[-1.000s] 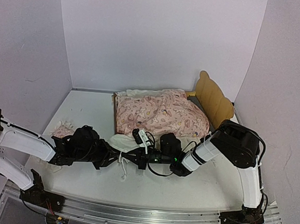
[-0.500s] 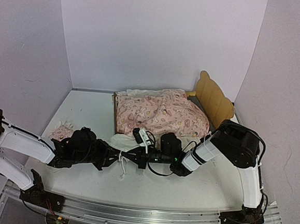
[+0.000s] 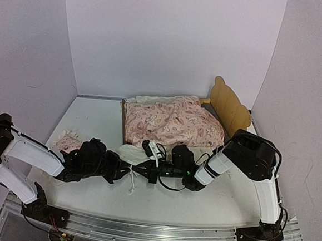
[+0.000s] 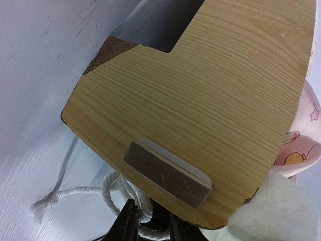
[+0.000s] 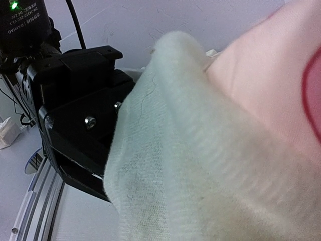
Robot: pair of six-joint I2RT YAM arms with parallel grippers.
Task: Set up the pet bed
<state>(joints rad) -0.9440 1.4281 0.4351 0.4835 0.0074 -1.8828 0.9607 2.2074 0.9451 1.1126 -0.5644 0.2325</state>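
Note:
The pet bed (image 3: 229,106) stands at the back of the table, its wavy headboard on the right. A pink blanket (image 3: 172,124) is bunched over it, its white ruffle hanging off the near end. Both grippers meet just in front of that end. My left gripper (image 3: 125,169) sits under the plywood footboard (image 4: 200,90). Its fingers (image 4: 128,226) are nearly together, with a white rope (image 4: 113,188) looped between them. My right gripper (image 3: 145,169) is hidden in its wrist view under the blanket's white ruffle (image 5: 200,165), but it appears to hold the rope.
A small pink pillow (image 3: 67,143) lies on the table to the left, behind my left arm. White walls close in the back and both sides. The left arm's black wrist body (image 5: 75,125) is right beside my right gripper. An aluminium rail (image 3: 141,228) runs along the near edge.
My left arm has shifted a little to the right, its gripper turning almost in place. The right arm, the blanket and the bed have not moved.

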